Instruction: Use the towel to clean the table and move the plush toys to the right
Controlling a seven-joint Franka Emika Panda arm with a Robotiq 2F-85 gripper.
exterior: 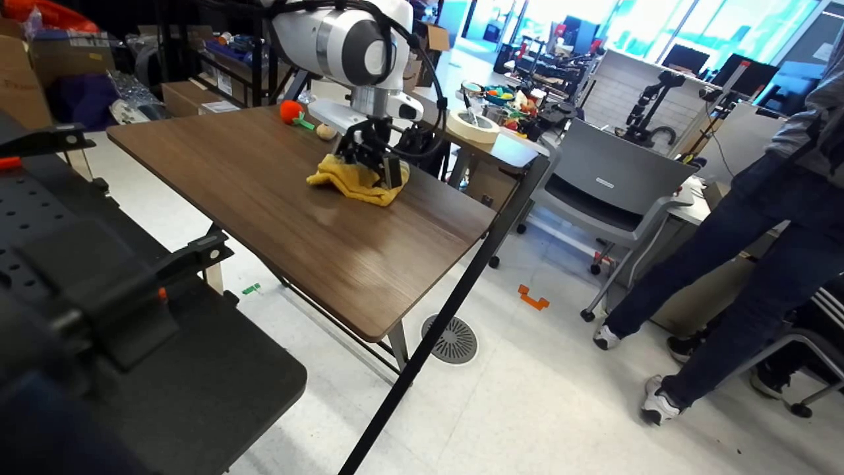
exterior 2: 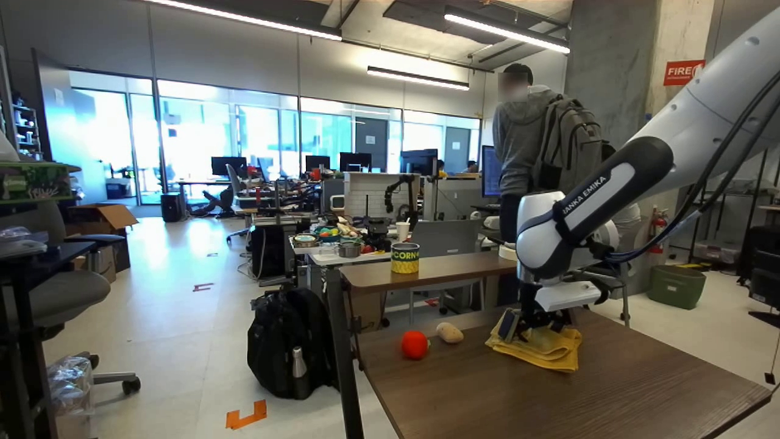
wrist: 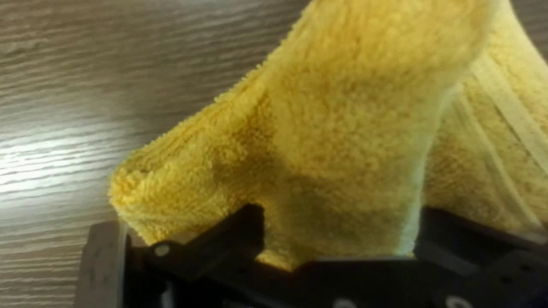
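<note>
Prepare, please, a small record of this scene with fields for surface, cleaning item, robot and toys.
Surface: brown table, wood-grain top
Cleaning item: yellow towel, loosely folded, on the table
Robot: gripper down at the towel, jaws wide open
Toys: red toy and beige toy, near each other, apart from the towel

Catches the light in glossy streaks across the table point(exterior: 283, 204), smooth-looking with dark wood grain. Looks rough and matt on the table in the thick-piled cloth of the yellow towel point(wrist: 325, 128), flatter and smoother along the edges. Gleams softly in smooth, white, plastic-looking finish on the robot arm point(exterior 2: 688, 131) above the table; reads matt black on the gripper point(wrist: 341, 214). Reflects off the glossy floor point(exterior 2: 170, 256) around the table; shows dull cloth in the black backpack point(exterior 2: 280, 341) near it.
</note>
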